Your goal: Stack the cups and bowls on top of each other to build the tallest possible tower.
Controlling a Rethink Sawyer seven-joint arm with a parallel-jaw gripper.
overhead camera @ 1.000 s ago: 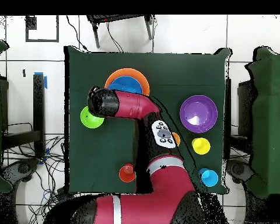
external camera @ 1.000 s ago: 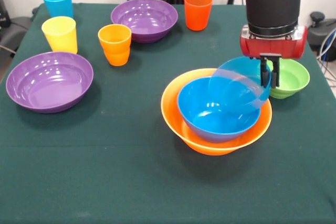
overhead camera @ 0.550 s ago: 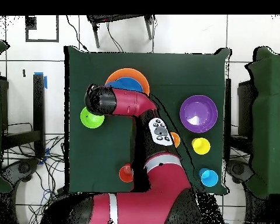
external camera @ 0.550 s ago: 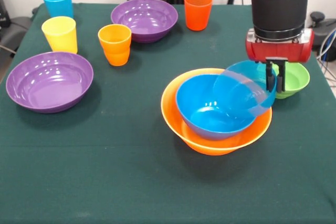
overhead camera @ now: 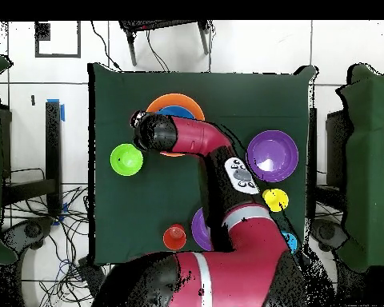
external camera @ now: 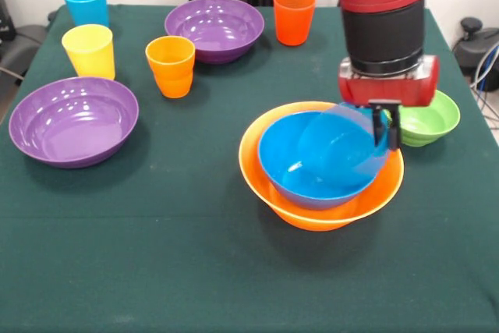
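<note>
- The gripper is closed on the rim of the translucent light blue bowl, with one finger inside the rim and one outside; this pinch on the thin wall is, I think, the only good hold on such a smooth round shape.
- The bowl hangs tilted below and beside the gripper, its open side turned partly sideways, and its lower part is already inside the deep blue bowl.
- The deep blue bowl sits nested in the large orange bowl, directly under the gripper; together they are the base of the tower, widest at the bottom for stability.
- Just behind the gripper, on the green cloth of the surface, stands the small green bowl, apart from the tower.
- Well away from the gripper wait two wide purple bowls and four cups: orange cup, yellow cup, light blue cup, red-orange cup.
- All pieces are glossy plastic with smooth walls, so they should slide easily into each other.
</note>
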